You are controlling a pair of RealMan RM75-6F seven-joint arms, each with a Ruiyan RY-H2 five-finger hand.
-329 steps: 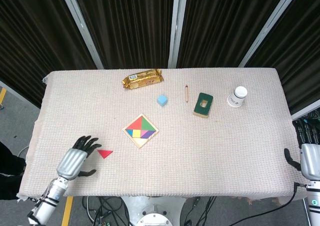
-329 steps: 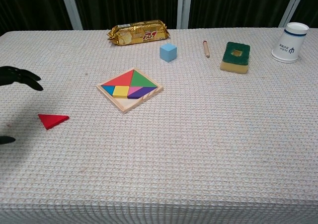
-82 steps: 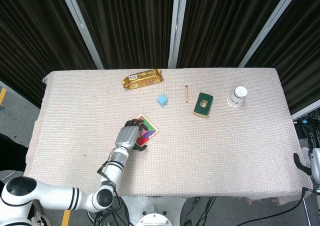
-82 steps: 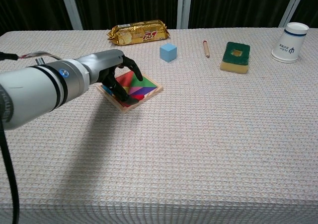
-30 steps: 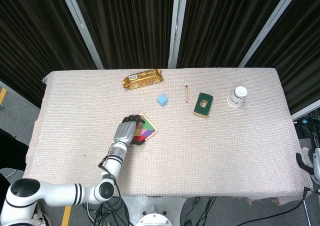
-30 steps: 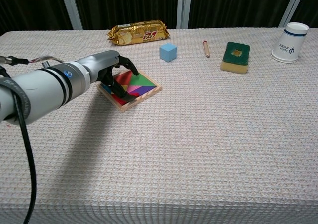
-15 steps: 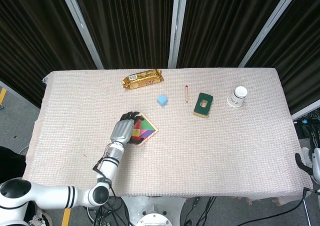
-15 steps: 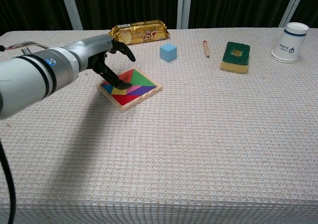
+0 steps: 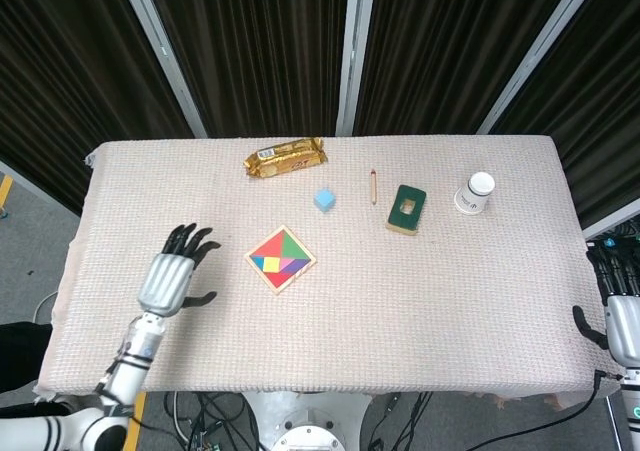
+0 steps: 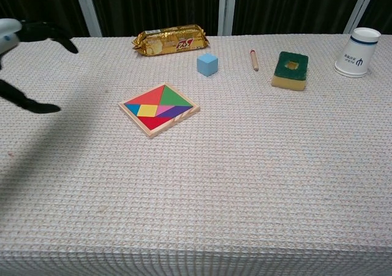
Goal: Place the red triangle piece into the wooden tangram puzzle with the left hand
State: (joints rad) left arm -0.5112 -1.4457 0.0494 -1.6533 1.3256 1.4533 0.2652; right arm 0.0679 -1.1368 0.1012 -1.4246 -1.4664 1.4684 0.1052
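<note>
The wooden tangram puzzle lies left of the table's middle, and the red triangle piece sits flat in its near corner. My left hand hovers well to the puzzle's left, fingers spread, holding nothing. In the chest view only its dark fingers and a bit of its silver palm show at the left edge. At the table's right edge is my right hand, empty, with its fingers apart; it is seen only in the head view.
Along the back of the table are a gold snack packet, a blue cube, a pencil, a green sponge and a paper cup.
My left hand has let go of the red triangle, which now lies in the puzzle, and has drawn away to the left. The right hand has scarcely moved.
</note>
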